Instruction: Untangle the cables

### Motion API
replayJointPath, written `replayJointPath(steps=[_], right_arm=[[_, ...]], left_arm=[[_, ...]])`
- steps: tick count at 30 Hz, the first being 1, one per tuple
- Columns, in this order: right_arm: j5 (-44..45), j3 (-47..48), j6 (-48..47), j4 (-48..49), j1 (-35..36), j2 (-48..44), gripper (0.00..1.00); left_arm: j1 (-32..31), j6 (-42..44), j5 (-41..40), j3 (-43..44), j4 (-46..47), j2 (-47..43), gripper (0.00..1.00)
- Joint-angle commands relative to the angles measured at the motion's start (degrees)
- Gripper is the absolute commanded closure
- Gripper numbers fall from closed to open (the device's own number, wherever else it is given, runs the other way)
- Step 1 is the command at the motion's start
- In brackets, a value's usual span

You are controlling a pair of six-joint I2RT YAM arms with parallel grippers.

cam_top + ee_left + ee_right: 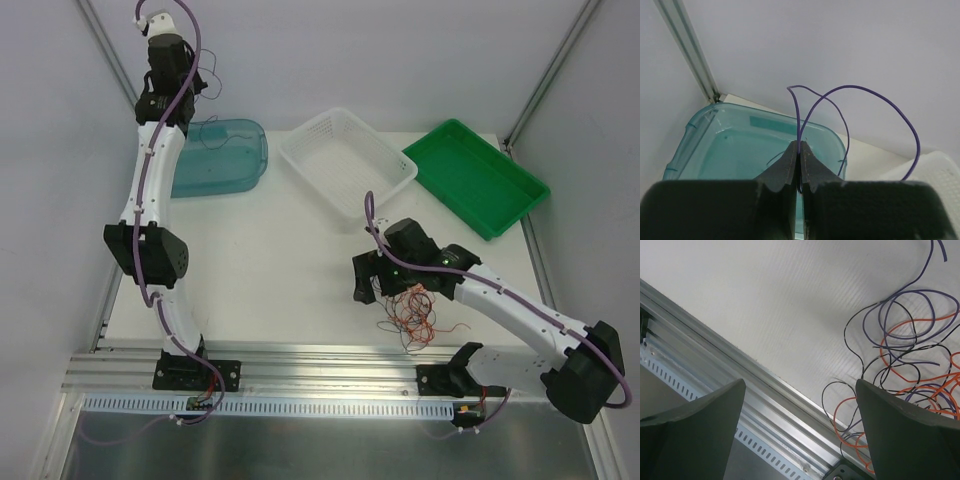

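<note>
Wide open and empty, the right claw (800,390) hangs nearest the cables (412,310), tangled just outside one finger, while the left claw (799,150) is closed on one purple strand (860,87).

Colours on the white table (270,270)
Thin cables (410,312) red-orange, black, purple; translucent teal tub (225,160) at eleven o'clock, white lattice basket (345,160) at twelve, green tray (478,178) at two.

From above, the right arm (510,300) covers part of the cables (415,318), and single strands are too thin to follow. In the right wrist view they run past the right edge. The left gripper (798,144) hides the near side of the blue tray (687,136) and the lower end of the purple wire (856,87).
</note>
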Motion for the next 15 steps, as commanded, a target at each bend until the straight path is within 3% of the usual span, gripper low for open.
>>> replayJointPath(steps=[1,7,12,14,15], right_arm=[[-1.04,3.31,-0.84,-1.44,0.18,2.6,0.03],[-1.48,4.45,-1.55,-2.15,0.18,5.42,0.03],[-1.13,4.8,-1.99,-1.97,0.09,6.12,0.03],[-0.43,5.24,-1.9,-2.23,0.18,6.56,0.03],[0.01,5.33,-1.38,-2.32,0.09,6.39,0.03]], left_arm=[[1.64,3.85,3.64,-2.06,7.54,2.39,1.0],[4.98,9.3,12.6,-9.71,11.07,8.37,1.0],[6.47,8.95,12.53,-17.45,11.07,8.64,1.0],[6.74,8.86,10.26,-19.46,10.98,8.2,0.92],[6.83,8.6,9.81,-20.17,10.89,7.68,0.84]])
